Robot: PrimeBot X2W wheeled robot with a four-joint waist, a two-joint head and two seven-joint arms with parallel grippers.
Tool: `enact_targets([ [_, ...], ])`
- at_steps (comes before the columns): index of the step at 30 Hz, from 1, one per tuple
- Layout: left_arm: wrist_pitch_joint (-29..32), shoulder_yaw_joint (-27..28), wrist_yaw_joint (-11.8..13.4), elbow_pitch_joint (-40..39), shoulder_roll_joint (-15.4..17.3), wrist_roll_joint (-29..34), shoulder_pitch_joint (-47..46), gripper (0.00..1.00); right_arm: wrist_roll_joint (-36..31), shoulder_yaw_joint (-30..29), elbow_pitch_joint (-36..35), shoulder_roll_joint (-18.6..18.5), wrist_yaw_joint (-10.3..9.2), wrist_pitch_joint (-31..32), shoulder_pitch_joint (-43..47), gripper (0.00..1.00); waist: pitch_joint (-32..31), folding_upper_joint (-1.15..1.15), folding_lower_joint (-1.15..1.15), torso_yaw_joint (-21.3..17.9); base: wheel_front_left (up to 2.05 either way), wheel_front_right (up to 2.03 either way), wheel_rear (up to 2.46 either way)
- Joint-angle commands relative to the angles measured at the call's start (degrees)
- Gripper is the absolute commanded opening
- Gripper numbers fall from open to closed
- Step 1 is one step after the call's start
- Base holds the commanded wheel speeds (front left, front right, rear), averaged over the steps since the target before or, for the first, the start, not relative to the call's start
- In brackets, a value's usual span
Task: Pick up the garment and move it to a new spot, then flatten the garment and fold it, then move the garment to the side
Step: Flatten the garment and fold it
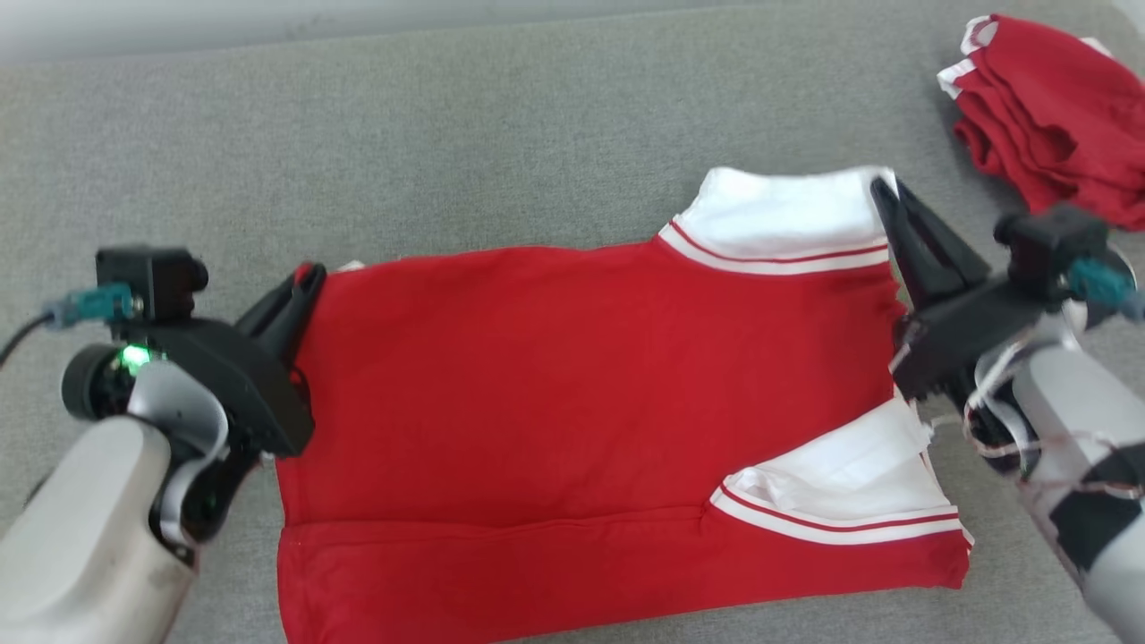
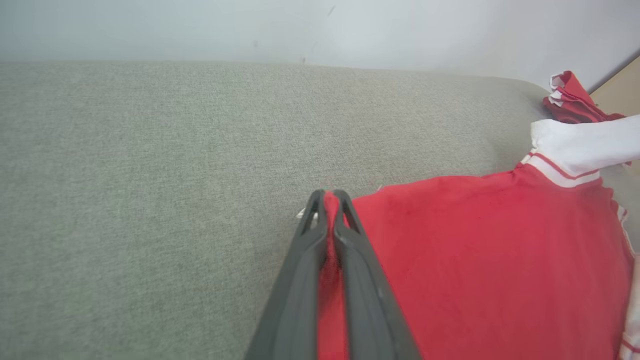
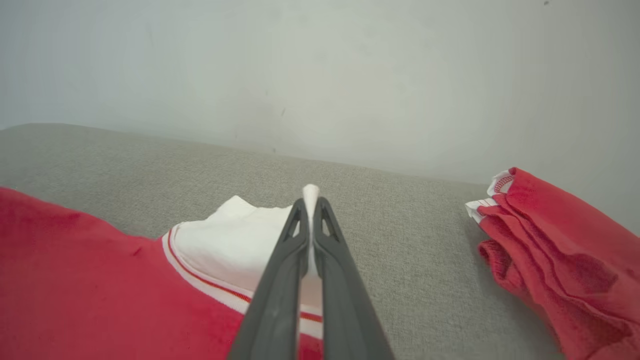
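Left gripper [image 2: 329, 196] is pinching tight, its two dark fingers clamping a red corner of cloth between them. The right gripper [image 3: 311, 201] is doing the same, its fingers closing flat on a white sleeve edge. What they are holding is the soft red jersey shirt with white, red-striped sleeves [image 1: 581, 376]. It is lying spread on the grey woven upholstered surface [image 1: 447, 134], near the crumpled red-and-white heap of cloth [image 1: 1055, 116].

The right gripper is gripping the sleeve corner closest to that heap, and the left is gripping the corner farthest from it.

This shirt is looking light, limp and floppy, so it is likely going to sag in the middle and drag unless both corners are travelling together. Those pinched corners are looking like the right places to hold, though thin fabric could be slipping out.

Counting up: two grippers, one spread shirt showing two white sleeves, one heap.
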Motion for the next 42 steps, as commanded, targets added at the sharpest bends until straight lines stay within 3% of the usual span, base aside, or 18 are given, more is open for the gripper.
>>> enact_targets([
  [1, -1.3, 0.5, 0.5, -1.4, 0.5, -0.2, 2.3, 0.00, -0.8, -1.9, -1.8, -0.3, -0.17, -0.4, 3.2, 0.00, -0.8, 0.00, 0.01, -0.4, 0.00, 0.00, 0.00],
  [11, -6.6, 1.5, 3.5, -9.2, 1.0, -0.4, 12.2, 0.00, -5.8, -13.7, -14.6, 2.0, -0.17, -0.5, 20.6, 0.00, -1.8, 0.00, 0.01, 0.0, 0.00, 0.00, 0.00],
  [18, -10.3, 2.3, 4.9, -11.6, 0.5, -1.0, 17.3, 0.00, -7.7, -20.5, -19.9, 4.0, -0.17, -0.5, 29.4, 0.00, -2.5, 0.00, 0.01, 1.2, 0.00, 0.00, 0.00],
  [32, -16.3, 2.2, 5.0, -11.1, -2.1, -2.0, 23.5, 0.00, -11.6, -29.9, -29.8, 8.9, -0.17, 2.4, 44.0, 0.00, -3.4, 0.00, 0.01, 2.2, 0.00, 0.00, 0.00],
  [33, -16.7, 2.2, 5.2, -11.1, -2.3, -1.9, 23.9, 0.14, -11.5, -30.2, -30.0, 9.1, -0.17, 2.8, 44.4, 0.07, -3.5, 0.00, 0.01, 2.1, 0.00, 0.00, 0.00],
  [34, -17.3, 2.4, 5.4, -11.1, -2.6, -1.9, 24.2, 0.85, -11.7, -30.2, -30.2, 9.2, -0.17, 3.1, 44.7, 0.49, -3.6, 0.00, 0.01, 2.1, 0.00, 0.00, 0.00],
  [35, -17.9, 2.7, 5.5, -11.2, -2.8, -2.0, 24.5, 1.00, -11.9, -30.4, -30.5, 9.3, -0.17, 3.3, 44.8, 0.97, -3.7, 0.00, 0.01, 2.1, 0.00, 0.00, 0.00],
  [42, -21.5, 5.5, 6.3, -11.5, -4.0, 1.6, 25.9, 1.00, -11.4, -31.5, -31.0, 9.5, -0.17, 3.8, 44.7, 1.00, -4.2, 0.00, 0.01, 2.8, 0.00, 0.00, 0.00],
])
